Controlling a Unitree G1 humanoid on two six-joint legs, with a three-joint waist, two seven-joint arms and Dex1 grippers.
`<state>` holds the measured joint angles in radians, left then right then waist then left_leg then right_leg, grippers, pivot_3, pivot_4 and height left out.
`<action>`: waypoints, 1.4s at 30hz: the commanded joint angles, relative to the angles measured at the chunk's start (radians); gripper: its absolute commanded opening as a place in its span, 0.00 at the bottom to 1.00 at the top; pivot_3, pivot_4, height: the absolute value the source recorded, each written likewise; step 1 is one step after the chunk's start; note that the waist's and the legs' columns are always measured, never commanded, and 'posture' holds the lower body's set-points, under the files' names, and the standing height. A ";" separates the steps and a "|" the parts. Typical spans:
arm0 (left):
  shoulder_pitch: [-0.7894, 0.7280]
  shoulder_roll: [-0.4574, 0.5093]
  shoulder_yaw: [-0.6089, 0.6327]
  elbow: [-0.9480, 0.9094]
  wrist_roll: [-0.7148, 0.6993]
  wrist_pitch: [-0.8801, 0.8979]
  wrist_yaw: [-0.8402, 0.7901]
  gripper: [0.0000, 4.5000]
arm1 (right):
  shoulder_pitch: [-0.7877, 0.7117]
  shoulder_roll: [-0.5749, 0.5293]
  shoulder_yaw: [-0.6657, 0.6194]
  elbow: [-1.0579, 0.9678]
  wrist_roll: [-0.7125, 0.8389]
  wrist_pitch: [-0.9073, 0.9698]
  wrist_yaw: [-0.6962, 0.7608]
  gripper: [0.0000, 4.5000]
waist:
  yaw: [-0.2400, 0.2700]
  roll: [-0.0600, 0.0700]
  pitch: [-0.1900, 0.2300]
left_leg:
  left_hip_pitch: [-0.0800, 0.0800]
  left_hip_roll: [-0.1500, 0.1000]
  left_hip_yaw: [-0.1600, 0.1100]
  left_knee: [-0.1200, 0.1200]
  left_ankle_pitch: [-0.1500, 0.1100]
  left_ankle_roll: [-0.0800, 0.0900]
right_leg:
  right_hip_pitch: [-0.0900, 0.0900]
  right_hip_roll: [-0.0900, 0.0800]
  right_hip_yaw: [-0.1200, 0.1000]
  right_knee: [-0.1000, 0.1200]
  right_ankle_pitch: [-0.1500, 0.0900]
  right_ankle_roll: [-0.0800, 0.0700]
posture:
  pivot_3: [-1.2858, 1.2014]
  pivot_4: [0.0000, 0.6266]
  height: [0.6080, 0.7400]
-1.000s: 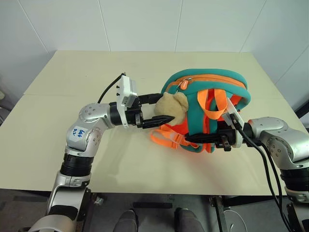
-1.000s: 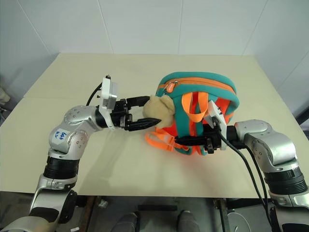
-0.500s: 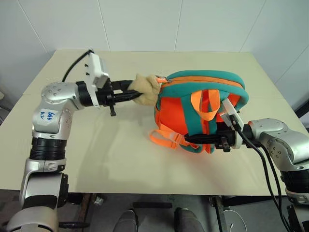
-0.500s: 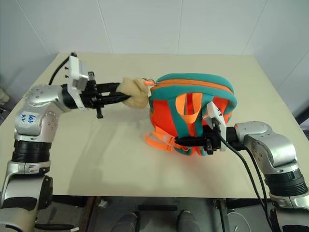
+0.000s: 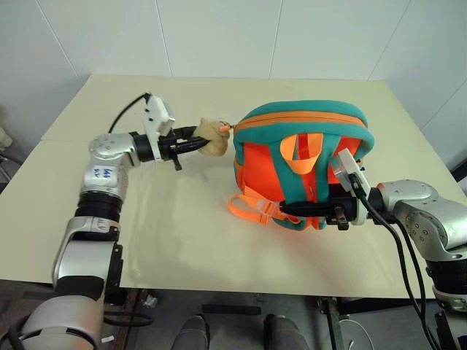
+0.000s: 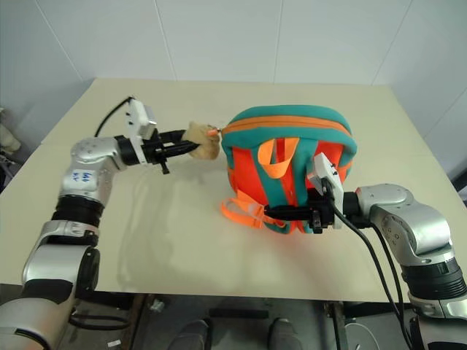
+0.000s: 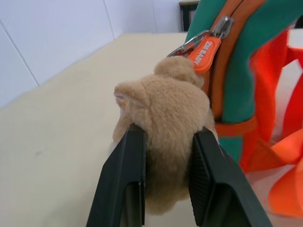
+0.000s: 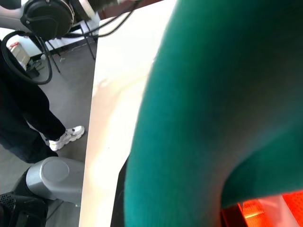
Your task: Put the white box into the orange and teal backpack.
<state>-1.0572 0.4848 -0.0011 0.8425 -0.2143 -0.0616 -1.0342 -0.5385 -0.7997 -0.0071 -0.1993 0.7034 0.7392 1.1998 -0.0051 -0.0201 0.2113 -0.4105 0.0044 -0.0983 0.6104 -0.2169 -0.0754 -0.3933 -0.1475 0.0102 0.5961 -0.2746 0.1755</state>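
One orange and teal backpack (image 5: 303,164) sits upright on the cream table (image 5: 182,233), just right of the table's centre. Its body is bright orange with a thick teal band arching over the top, an orange zip line running along that arch, teal straps down the front and loops of orange webbing (image 5: 252,210) spilling onto the table at its 7 o'clock.

One tan plush toy (image 5: 213,136) hangs off the bag at 10 o'clock, joined by a metal clip and an orange zipper tab (image 7: 205,53).

Two grippers are in play. The left gripper (image 7: 163,177) has its two black fingers (image 7: 124,179) squeezed on the plush toy, fur bulging between them, holding it out level to the bag's left.

The right gripper (image 5: 292,210) reaches in from 3 o'clock, low at the backpack's base, fingers drawn together against the teal strap. Whether it actually pinches the fabric, I can't tell.

The right wrist camera catches one person's dark trouser leg and white sneaker (image 8: 65,137) on the floor beside the table.
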 commanded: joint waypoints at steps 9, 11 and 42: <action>0.032 -0.091 -0.090 0.114 0.144 -0.064 0.000 0.25 | 0.029 -0.008 -0.073 -0.073 0.068 0.038 -0.049 0.00 | 0.005 -0.001 0.000 | -0.001 0.000 0.000 0.000 0.000 0.000 | 0.000 0.000 0.000 0.000 0.000 0.000 | 0.52 0.24 1.00; 0.056 -0.098 -0.099 0.110 0.157 -0.047 0.005 0.25 | 0.029 0.000 -0.080 -0.076 0.083 0.058 -0.072 0.00 | 0.005 -0.001 0.000 | -0.001 0.000 0.000 0.000 0.000 0.000 | 0.000 0.000 0.000 0.000 0.000 0.000 | 0.52 0.24 1.00; 0.887 0.331 0.297 -1.111 -0.274 0.497 -0.056 1.00 | 0.265 -0.059 -0.195 0.130 -0.239 -0.438 -0.100 1.00 | 0.003 -0.001 0.000 | 0.002 0.002 0.002 -0.004 0.000 0.000 | 0.001 0.000 0.000 -0.004 -0.003 -0.009 | 0.52 0.24 1.00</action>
<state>-0.1879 0.7932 0.2545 -0.2049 -0.4478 0.4204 -1.0877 -0.2690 -0.8416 -0.1579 -0.0952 0.4853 0.3543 1.0997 -0.0017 -0.0207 0.2117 -0.4086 0.0062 -0.0964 0.6068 -0.2165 -0.0756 -0.3921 -0.1476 0.0101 0.5911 -0.2773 0.1657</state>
